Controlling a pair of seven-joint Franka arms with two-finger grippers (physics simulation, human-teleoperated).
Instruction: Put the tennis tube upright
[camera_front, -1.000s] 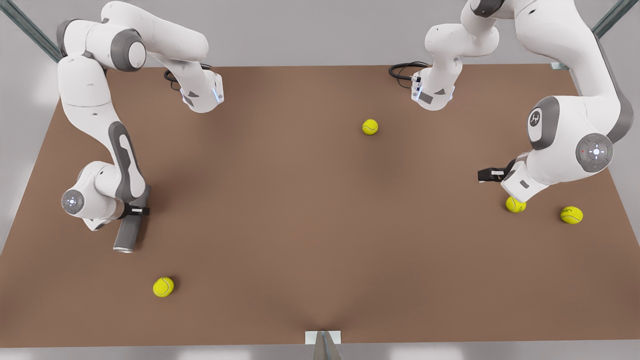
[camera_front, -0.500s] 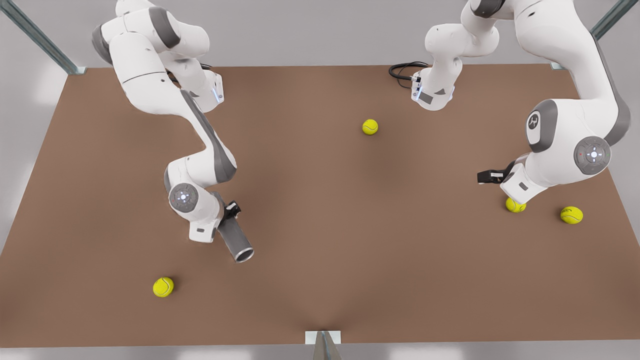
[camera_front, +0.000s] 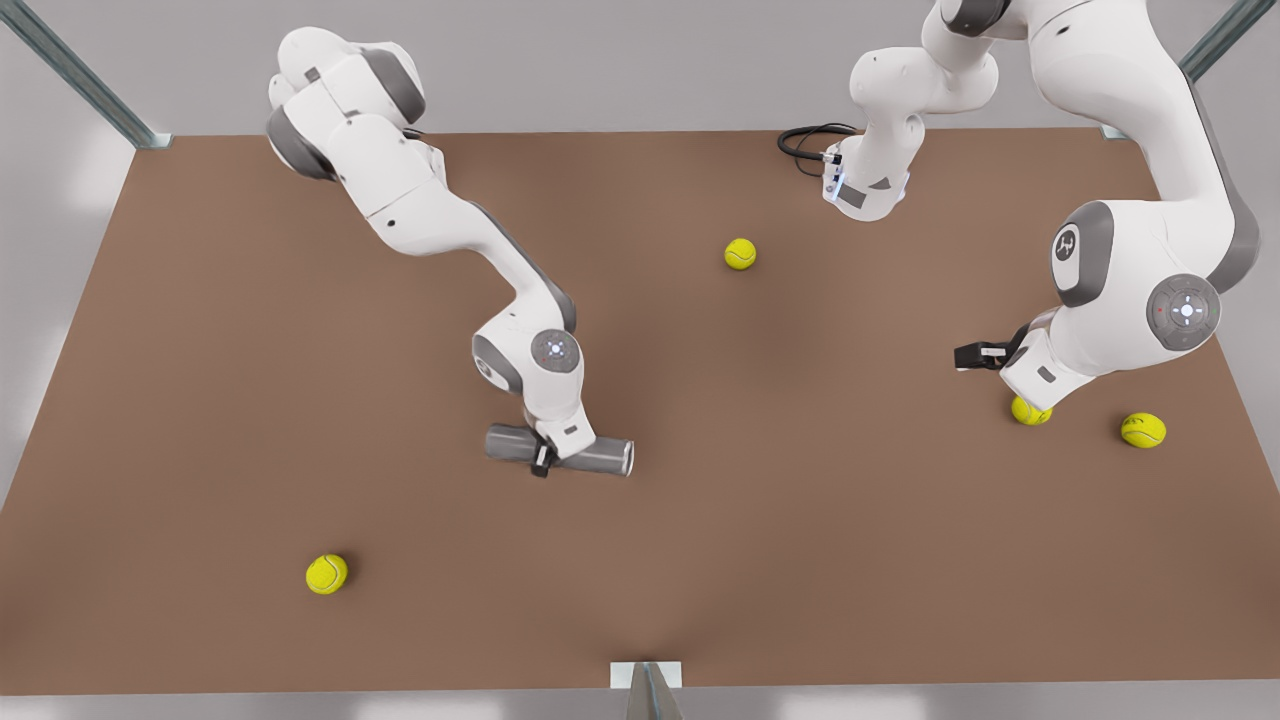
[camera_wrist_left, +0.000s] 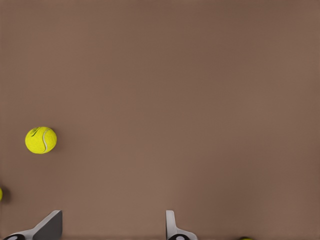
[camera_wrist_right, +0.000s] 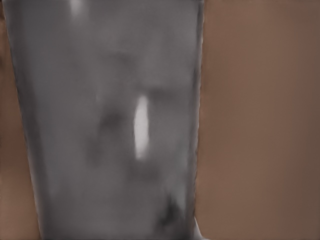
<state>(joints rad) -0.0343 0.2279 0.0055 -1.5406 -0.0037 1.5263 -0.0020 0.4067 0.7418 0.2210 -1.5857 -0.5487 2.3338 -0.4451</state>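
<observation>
Front view: matte grey cylindrical tennis tube (camera_front: 598, 457), horizontal in right end effector (camera_front: 545, 461)

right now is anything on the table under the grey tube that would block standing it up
Nothing visible does. The right hand holds the plain matte grey hollow tennis tube sideways over bare brown table; the nearest yellow-green tennis ball lies well away.

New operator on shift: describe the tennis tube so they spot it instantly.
Start at the brown table and find the arm reaching to its middle. The right claw is shut on the tennis tube, which lies sideways. It is the one grey cylinder; all else loose is yellow-green tennis balls.
</observation>
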